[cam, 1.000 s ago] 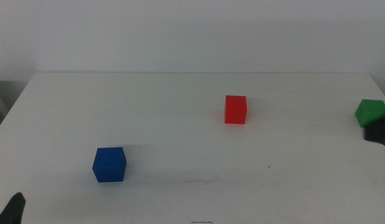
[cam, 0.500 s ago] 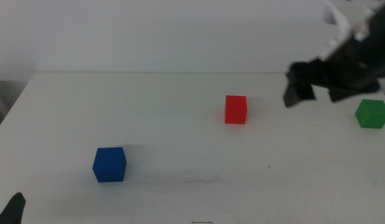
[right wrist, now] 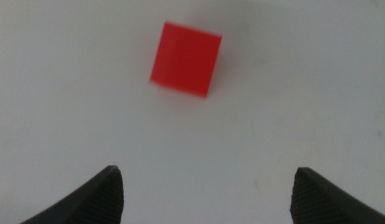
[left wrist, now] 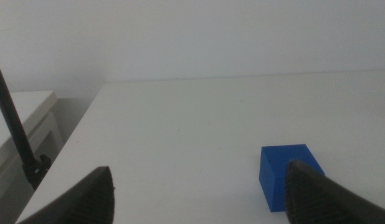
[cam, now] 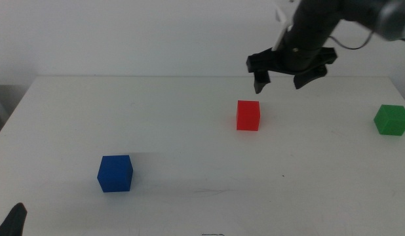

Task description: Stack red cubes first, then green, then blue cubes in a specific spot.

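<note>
The right hand (cam: 281, 82) hangs released above the red cube (cam: 248, 115) mid-desk. The green cube (cam: 392, 120) sits at the desk's (cam: 189, 98) right edge, seen only from the middle view. The left hand (left wrist: 199, 193), released, waits near the blue cube (left wrist: 287, 176) at the front-left.

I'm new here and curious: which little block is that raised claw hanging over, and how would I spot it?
Start at the white table and find the right gripper, open in the air. Just below it sits the red cube, alone mid-table; its neighbours are blue and green.
</note>
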Motion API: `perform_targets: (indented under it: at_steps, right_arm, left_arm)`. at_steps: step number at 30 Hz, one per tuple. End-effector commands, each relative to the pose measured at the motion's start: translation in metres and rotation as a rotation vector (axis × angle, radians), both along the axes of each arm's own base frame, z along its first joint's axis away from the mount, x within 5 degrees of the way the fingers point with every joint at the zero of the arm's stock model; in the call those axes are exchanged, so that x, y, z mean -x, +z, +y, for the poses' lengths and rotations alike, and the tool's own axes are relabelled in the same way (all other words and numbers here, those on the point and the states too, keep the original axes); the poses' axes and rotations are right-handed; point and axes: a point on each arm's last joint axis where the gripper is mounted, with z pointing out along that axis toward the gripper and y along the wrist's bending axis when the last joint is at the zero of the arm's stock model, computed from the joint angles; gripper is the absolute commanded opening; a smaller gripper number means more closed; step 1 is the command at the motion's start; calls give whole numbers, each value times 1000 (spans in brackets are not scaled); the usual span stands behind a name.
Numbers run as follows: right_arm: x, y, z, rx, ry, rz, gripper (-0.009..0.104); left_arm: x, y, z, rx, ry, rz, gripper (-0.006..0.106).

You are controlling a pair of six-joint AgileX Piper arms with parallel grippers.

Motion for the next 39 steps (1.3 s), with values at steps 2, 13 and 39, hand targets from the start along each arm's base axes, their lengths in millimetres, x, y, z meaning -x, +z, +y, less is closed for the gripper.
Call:
perform_targets:
  at_steps: [2,13,39]
  right_arm:
    - [-15,19,3,-14,-42,-104,91]
    - [-65,-15,27,-40,-116,-76,91]
    - [-84,-79,36,-23,-196,31,89]
  left_arm:
    - [1,10,0,11,-3,-106,94]
    - [1,10,0,11,-3,-106,94]
    - [1,10,0,11,-3,-106,94]
